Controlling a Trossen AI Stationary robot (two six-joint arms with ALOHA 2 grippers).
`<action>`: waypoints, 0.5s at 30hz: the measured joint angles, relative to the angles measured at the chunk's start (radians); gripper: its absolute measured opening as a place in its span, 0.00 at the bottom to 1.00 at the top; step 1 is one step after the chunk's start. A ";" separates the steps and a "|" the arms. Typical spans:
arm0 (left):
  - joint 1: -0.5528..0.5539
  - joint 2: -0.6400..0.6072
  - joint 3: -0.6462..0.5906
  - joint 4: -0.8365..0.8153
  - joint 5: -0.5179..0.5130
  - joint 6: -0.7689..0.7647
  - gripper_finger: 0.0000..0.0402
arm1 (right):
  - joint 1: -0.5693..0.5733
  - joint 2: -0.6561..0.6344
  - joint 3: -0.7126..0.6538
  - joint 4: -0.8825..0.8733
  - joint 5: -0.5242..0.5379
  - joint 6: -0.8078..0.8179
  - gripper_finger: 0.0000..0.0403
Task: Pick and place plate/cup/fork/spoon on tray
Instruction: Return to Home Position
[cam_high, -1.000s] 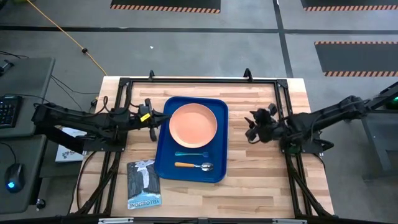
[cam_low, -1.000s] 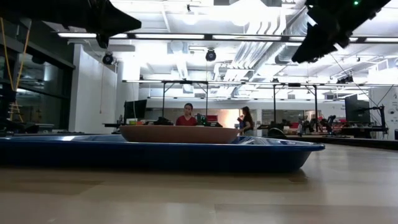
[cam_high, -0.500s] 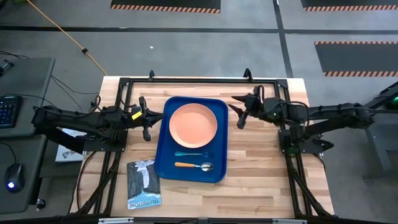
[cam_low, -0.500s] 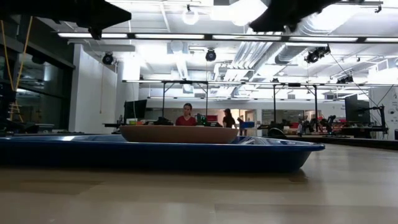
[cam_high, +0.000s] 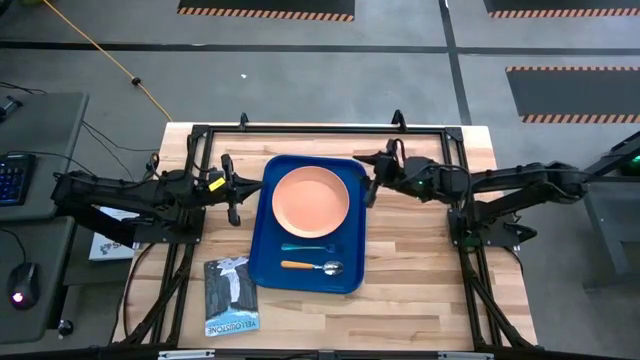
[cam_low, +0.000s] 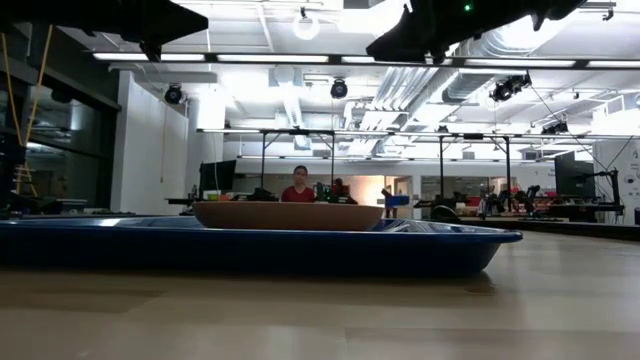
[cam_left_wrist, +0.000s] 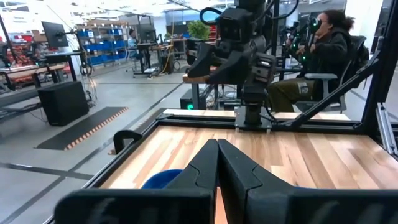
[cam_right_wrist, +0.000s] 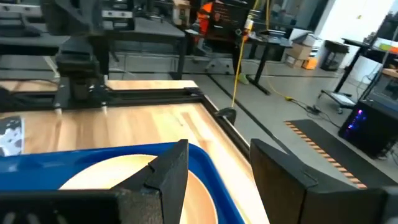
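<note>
The round salmon-pink plate, light-blue plastic fork and orange-handled metal spoon lie in the blue plastic tray mid-bench. This looks like homing: the left gripper is together, the right gripper apart, and both should withdraw outward.

tray and booklet on wooden table

On the tabletop the tray, plate in its rear half, fork then spoon in front, booklet at its left, my left gripper and right gripper flanking the plate.
</note>
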 joint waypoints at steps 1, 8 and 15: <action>0.000 0.000 0.000 0.000 0.000 0.000 0.00 | 0.000 -0.001 0.000 0.001 0.004 0.003 0.41; 0.000 0.000 0.000 -0.002 0.000 -0.002 0.00 | 0.005 -0.023 0.000 0.000 -0.027 0.030 0.41; 0.000 0.000 0.000 -0.004 0.000 -0.003 0.00 | 0.005 -0.023 0.000 -0.005 -0.052 0.033 0.41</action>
